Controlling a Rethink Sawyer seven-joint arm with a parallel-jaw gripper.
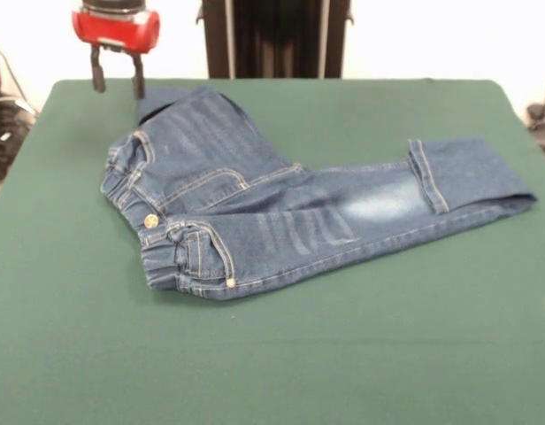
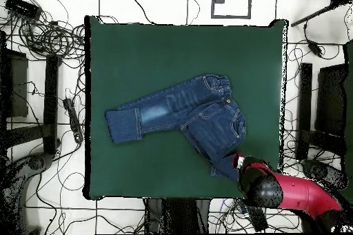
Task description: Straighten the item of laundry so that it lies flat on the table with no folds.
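The dark blue jeans (image 1: 255,217) lie in the middle of the green table (image 1: 272,372), waistband at the left with a metal button. One leg stretches right, and its cuff (image 1: 432,173) is folded back. The other leg bends off toward the far left corner, where its end (image 1: 162,96) lies. My gripper (image 1: 118,81) hangs open and empty just left of that leg end, a little above the table. In the overhead view the jeans (image 2: 186,111) lie mid-table (image 2: 172,46), and the gripper (image 2: 240,164) is beside the lower right leg end (image 2: 222,167).
The robot's black pedestal (image 1: 272,35) stands behind the table's far edge. Cables (image 2: 41,32) and dark equipment lie on the floor around the table. The red arm (image 2: 296,196) reaches in over the table's lower right corner in the overhead view.
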